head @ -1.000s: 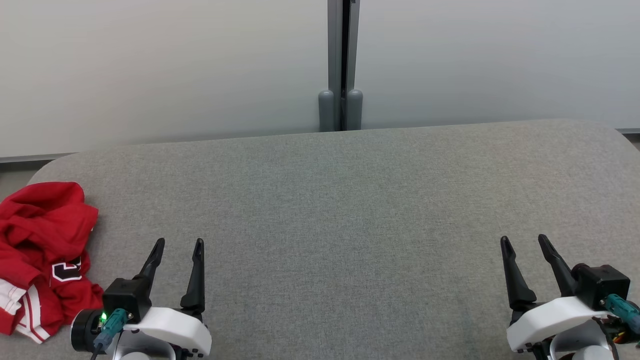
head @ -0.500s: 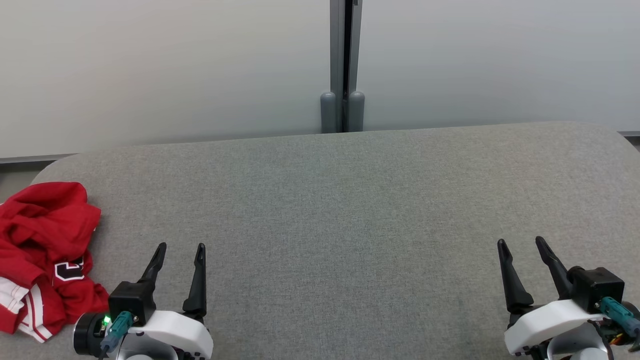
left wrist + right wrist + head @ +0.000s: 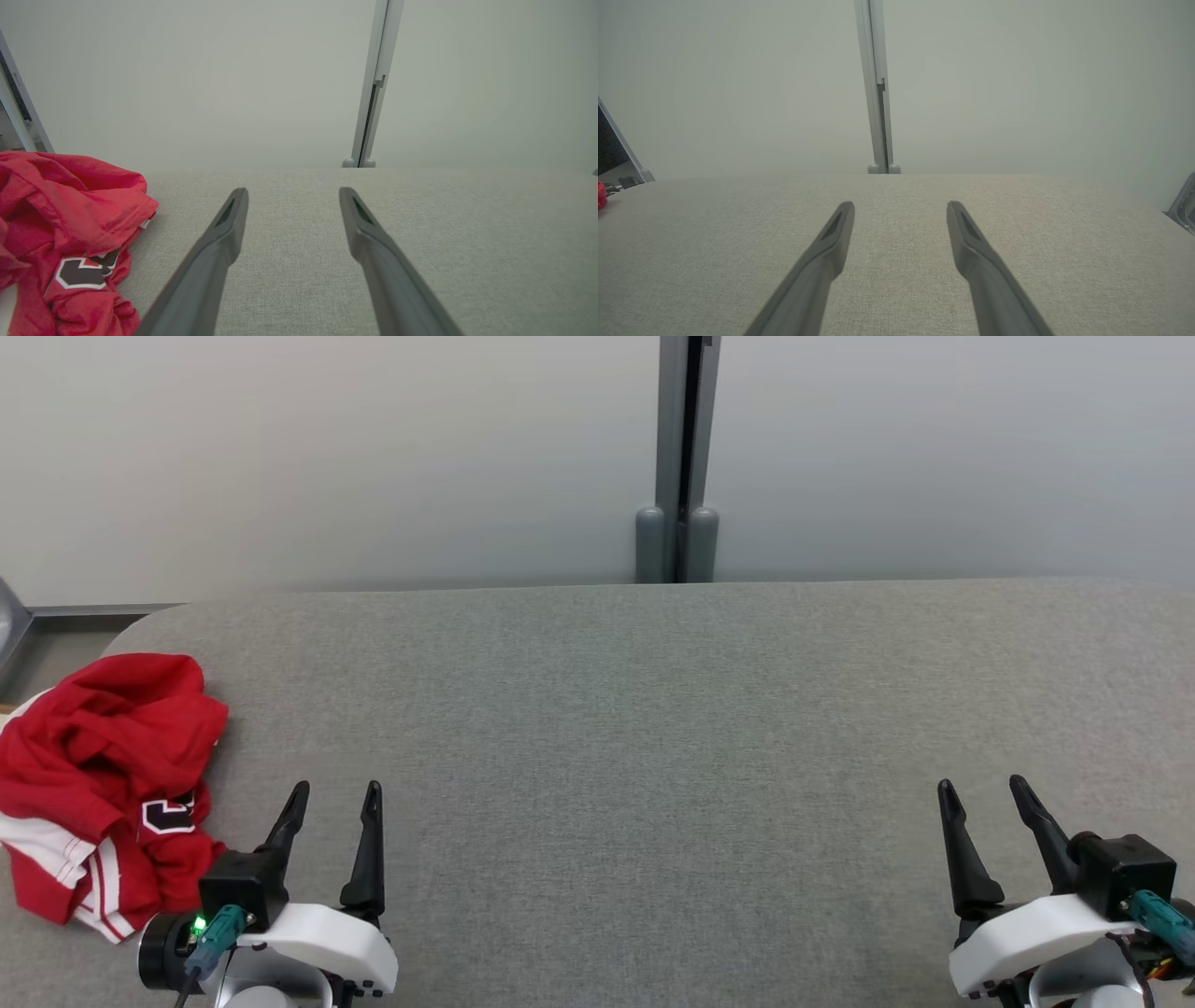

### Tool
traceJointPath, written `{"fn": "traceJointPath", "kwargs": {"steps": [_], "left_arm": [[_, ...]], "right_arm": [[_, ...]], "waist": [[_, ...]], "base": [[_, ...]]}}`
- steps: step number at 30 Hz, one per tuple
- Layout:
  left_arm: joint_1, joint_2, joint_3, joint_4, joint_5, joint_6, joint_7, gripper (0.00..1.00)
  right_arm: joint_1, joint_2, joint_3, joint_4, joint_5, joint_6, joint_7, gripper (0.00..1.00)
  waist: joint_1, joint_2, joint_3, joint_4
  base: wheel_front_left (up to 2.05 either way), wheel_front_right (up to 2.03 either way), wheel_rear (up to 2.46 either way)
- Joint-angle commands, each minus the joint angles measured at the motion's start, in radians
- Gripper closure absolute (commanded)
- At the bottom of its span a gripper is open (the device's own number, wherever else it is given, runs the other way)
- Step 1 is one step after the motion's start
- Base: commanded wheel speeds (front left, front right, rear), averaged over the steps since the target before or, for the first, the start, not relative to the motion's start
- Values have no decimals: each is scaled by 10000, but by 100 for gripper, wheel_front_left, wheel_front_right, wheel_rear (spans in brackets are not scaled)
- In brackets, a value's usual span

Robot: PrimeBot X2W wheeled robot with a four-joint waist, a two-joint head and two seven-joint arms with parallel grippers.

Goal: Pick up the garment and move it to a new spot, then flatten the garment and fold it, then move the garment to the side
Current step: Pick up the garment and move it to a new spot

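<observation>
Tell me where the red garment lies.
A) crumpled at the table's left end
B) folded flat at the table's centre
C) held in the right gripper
A: the red garment lies bunched at the left end of the table, beside the open left gripper, which holds nothing.

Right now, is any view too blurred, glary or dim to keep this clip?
Head view: even soft light, sharp, no glare; the red shirt reads cleanly. Left wrist view: washed out, the left tool soft near the bottom edge, the wall post leaning from the wide lens. Right wrist view: the same pale haze.
</observation>
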Motion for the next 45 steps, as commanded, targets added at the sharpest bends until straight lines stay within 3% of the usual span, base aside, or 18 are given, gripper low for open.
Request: {"fn": "traceJointPath", "kwargs": {"steps": [1, 7, 22, 35, 45], "left_arm": [[-232, 67, 54, -3, -28, 14, -48, 0], [-268, 108, 207, -99, -87, 102, -46, 0], [-136, 218, 614, -411, -120, 285, -36, 0], [210, 123, 1071, -1043, -339, 483, -36, 0], [-781, 26, 641, -447, -440, 161, -36, 0]], "right_arm": [[87, -71, 17, -149, -67, 4, 43, 0], [93, -72, 82, -584, -131, 4, 208, 0], [279, 8, 466, -1488, -320, 2, 766, 0], [-499, -294, 1152, -1461, -168, 2, 954, 0], [-520, -467, 902, -1676, -164, 2, 1120, 0]], "waist": [[0, -1, -4, 390], [0, -1, -6, 1303], [0, -1, 106, 4436], [0, -1, 527, 4704], [0, -1, 1010, 4703]], "base": [[0, 0, 0], [0, 0, 0], [0, 0, 0], [0, 0, 0], [0, 0, 0]]}}
